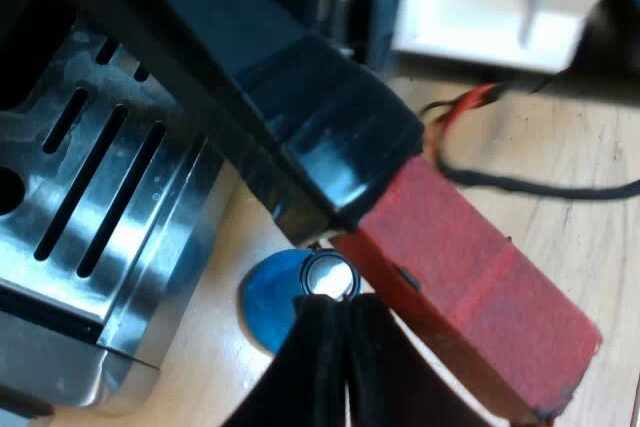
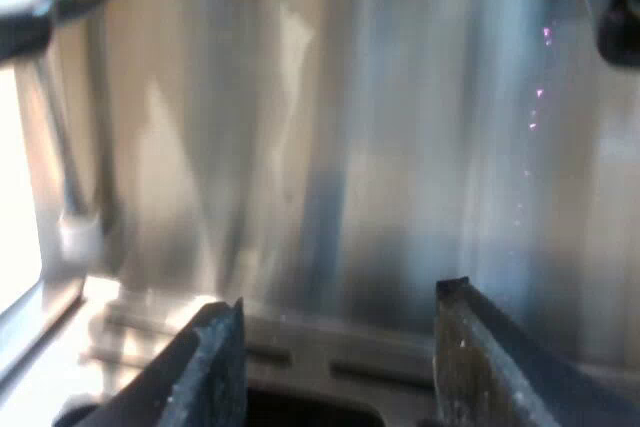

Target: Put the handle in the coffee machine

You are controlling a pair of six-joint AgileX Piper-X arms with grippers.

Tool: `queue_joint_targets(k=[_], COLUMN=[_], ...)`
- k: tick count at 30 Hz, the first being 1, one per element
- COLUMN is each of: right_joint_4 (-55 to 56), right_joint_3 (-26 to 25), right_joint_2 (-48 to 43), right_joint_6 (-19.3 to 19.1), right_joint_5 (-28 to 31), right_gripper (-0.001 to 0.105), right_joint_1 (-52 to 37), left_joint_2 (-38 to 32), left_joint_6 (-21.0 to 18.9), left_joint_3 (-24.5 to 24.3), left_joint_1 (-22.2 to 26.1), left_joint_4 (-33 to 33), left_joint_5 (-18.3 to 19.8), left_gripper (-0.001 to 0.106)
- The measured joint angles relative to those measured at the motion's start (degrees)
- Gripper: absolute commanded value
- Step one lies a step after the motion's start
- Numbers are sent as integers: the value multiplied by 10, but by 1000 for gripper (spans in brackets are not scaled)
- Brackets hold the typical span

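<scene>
Left wrist view, L tool [image 1: 343, 315] clenched, by red-ended handle [image 1: 300, 147], R tool [image 2: 340, 299] wide apart, empty, nr machine [image 2: 350, 147] front

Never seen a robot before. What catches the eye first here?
A dark handle with a bright red end slants over the espresso machine's slotted metal tray and a blue tamper on the wooden table. The right gripper stands open before the machine's shiny steel wall.
</scene>
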Motion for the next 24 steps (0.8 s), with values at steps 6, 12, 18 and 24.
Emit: queue_joint_targets(k=[6, 12, 18, 24], right_joint_4=[60, 137, 216, 288], right_joint_3=[59, 80, 81, 81], right_joint_2=[-75, -156, -230, -281], right_joint_6=[25, 33, 36, 38], right_joint_5=[-34, -87, -121, -132], right_gripper=[47, 47, 47, 47], right_joint_1=[0, 0, 4, 6], left_joint_2=[0, 0, 0, 0], left_joint_6=[0, 0, -3, -31], left_joint_3=[0, 0, 0, 0], left_joint_1=[0, 0, -6, -6], left_joint_4=[0, 0, -1, -19], left_joint_5=[0, -2, -25, -30], left_gripper=[1, 1, 1, 1])
